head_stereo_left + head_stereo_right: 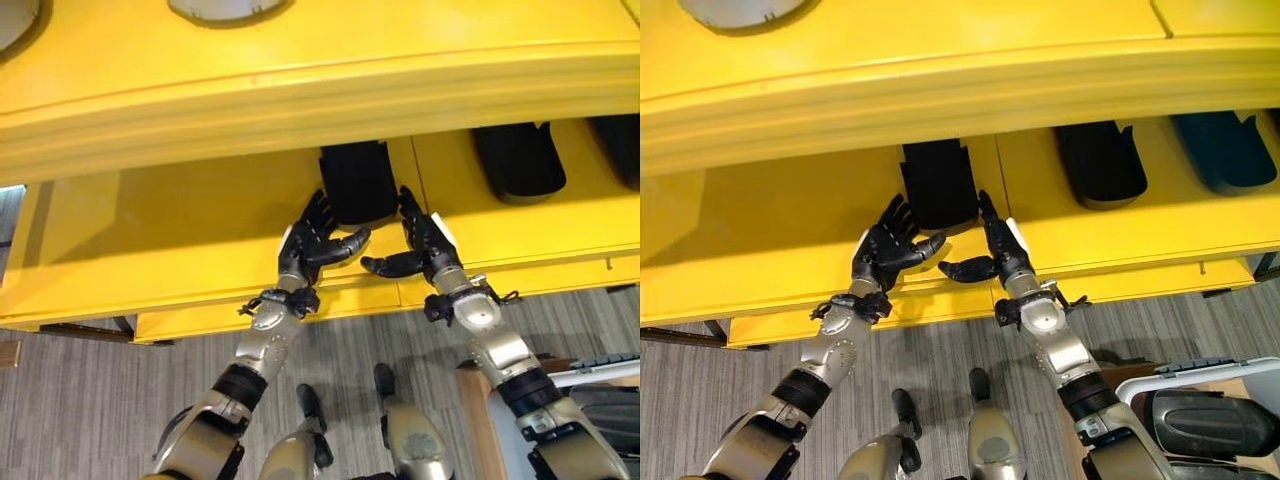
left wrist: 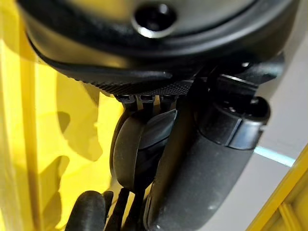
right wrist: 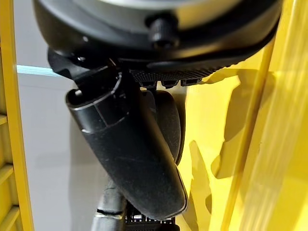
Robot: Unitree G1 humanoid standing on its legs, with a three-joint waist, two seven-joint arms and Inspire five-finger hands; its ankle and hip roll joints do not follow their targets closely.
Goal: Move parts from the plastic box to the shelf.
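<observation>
On the yellow shelf (image 1: 790, 230), one black part (image 1: 938, 185) stood between both hands.
Left hand (image 1: 885, 255) and right hand (image 1: 1002, 250) had their fingers spread, beside this part and not gripping it; two more parts (image 1: 1100, 162) were already placed, others probably remained.
</observation>
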